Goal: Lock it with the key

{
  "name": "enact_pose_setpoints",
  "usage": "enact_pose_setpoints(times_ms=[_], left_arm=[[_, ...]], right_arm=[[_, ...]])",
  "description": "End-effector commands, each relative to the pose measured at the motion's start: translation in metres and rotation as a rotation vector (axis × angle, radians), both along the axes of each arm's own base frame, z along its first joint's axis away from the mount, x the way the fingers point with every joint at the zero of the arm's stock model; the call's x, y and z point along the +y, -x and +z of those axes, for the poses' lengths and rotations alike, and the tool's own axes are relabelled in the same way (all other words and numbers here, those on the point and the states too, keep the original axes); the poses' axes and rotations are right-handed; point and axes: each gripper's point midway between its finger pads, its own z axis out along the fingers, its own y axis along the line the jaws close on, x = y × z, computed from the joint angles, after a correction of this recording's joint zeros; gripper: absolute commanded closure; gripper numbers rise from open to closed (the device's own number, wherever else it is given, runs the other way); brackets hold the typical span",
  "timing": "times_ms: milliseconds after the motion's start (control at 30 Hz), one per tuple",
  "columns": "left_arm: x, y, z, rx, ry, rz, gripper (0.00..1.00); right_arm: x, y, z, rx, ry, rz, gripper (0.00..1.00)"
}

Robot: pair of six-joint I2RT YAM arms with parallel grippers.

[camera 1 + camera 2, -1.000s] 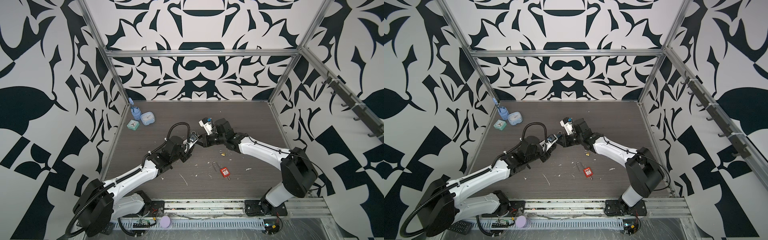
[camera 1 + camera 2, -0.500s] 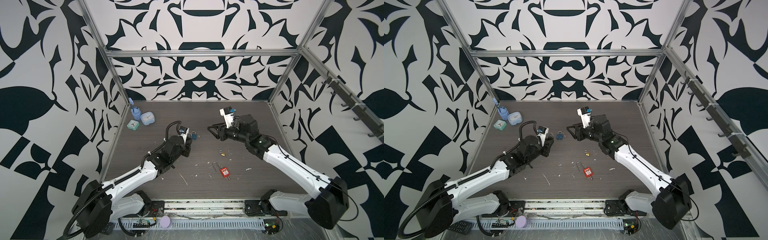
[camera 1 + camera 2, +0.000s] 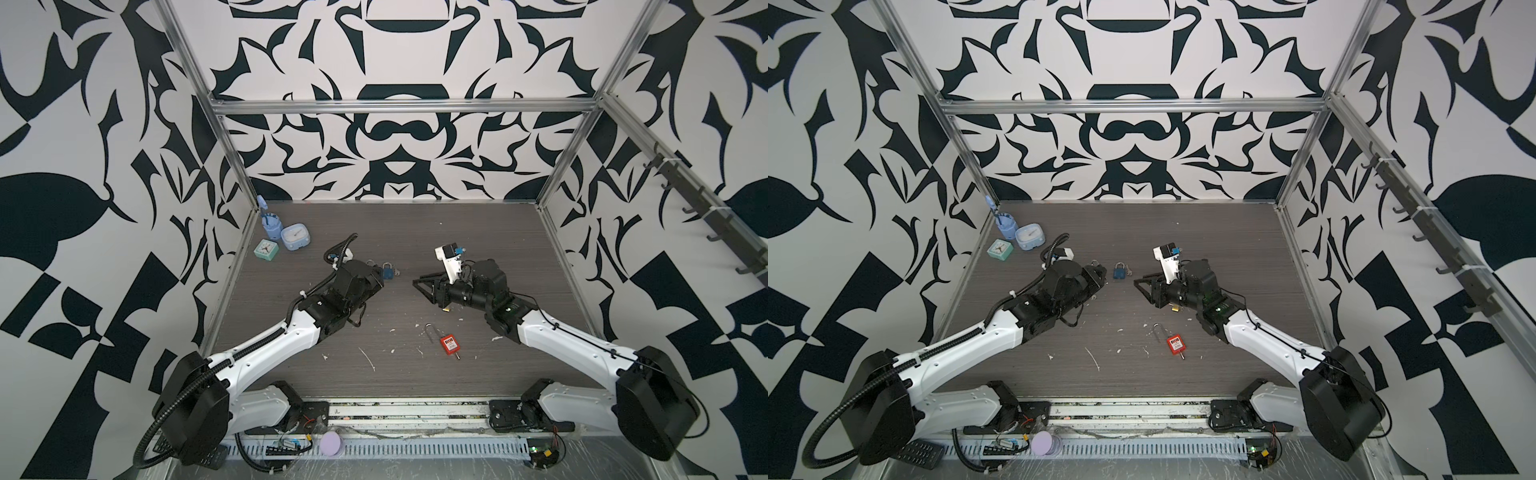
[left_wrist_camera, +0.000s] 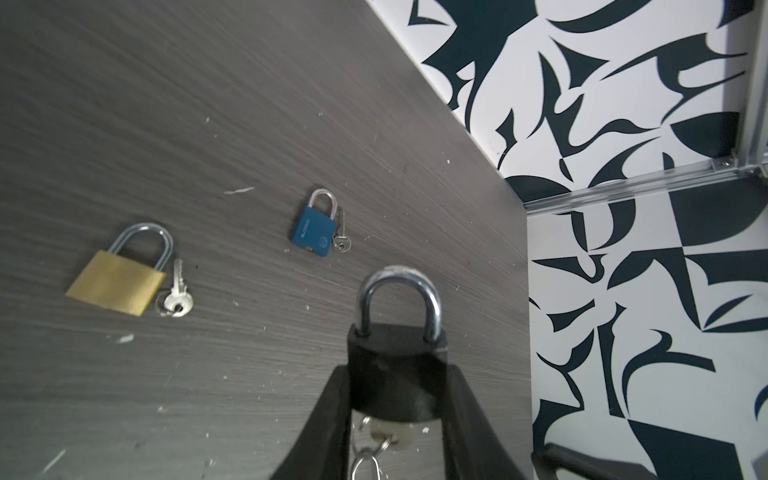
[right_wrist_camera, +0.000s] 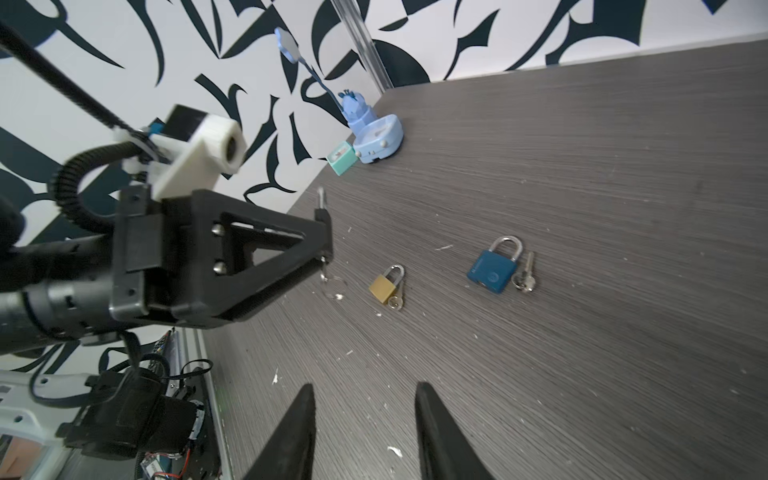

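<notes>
1. The blue padlock [image 4: 313, 230] carries a short line of print along one edge of its body and a round emblem near a corner. Both are too small to read.
2. The red padlock [image 3: 450, 345] has a label with a white patch on its face, and the text on it is not legible.
3. The black padlock [image 4: 397, 345] is pinched on both sides of its body by the left gripper [image 4: 398, 370], above the table [image 3: 498, 249]. Both legs of its shackle go into the body. The key [image 4: 388, 432] sits in the underside of the lock, and a ring hangs from it.
4. In both top views the left arm reaches from the 7 o'clock edge of the table towards 1 o'clock. Its gripper is near the middle, at 9 o'clock from the blue padlock.
5. The right gripper [image 5: 365, 386] has its fingers spread, with nothing between them. Its arm comes from the 5 o'clock edge, and the gripper points towards 9 o'clock, facing the left gripper but apart from it.
6. The blue padlock lies flat, as does the brass padlock [image 4: 116, 286], and each has a small key just beside it. The red padlock lies at 5 o'clock from the table's middle.
</notes>
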Motion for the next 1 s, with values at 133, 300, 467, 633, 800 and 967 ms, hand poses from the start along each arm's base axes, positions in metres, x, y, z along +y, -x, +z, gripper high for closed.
enact_pose_setpoints(times_ms=[133,300,467,633,800,967], left_arm=[[0.0,-0.002,0.01,0.124,0.152,0.091,1.0],[-0.003,0.0,0.007,0.167,0.205,0.074,1.0],[0.0,0.002,0.006,0.173,0.202,0.076,1.0],[0.002,0.003,0.005,0.173,0.198,0.077,1.0],[0.003,0.002,0.004,0.173,0.198,0.078,1.0],[0.003,0.002,0.004,0.175,0.2,0.079,1.0]], right_arm=[[0.037,-0.005,0.029,-0.056,-0.088,0.071,0.62],[0.051,-0.005,0.03,-0.07,-0.086,0.093,0.64],[0.061,-0.005,0.032,-0.102,-0.073,0.111,0.64],[0.071,-0.008,0.034,-0.119,-0.062,0.124,0.65],[0.078,-0.014,0.028,-0.114,-0.04,0.123,0.69],[0.08,-0.019,0.022,-0.113,-0.024,0.112,0.71]])
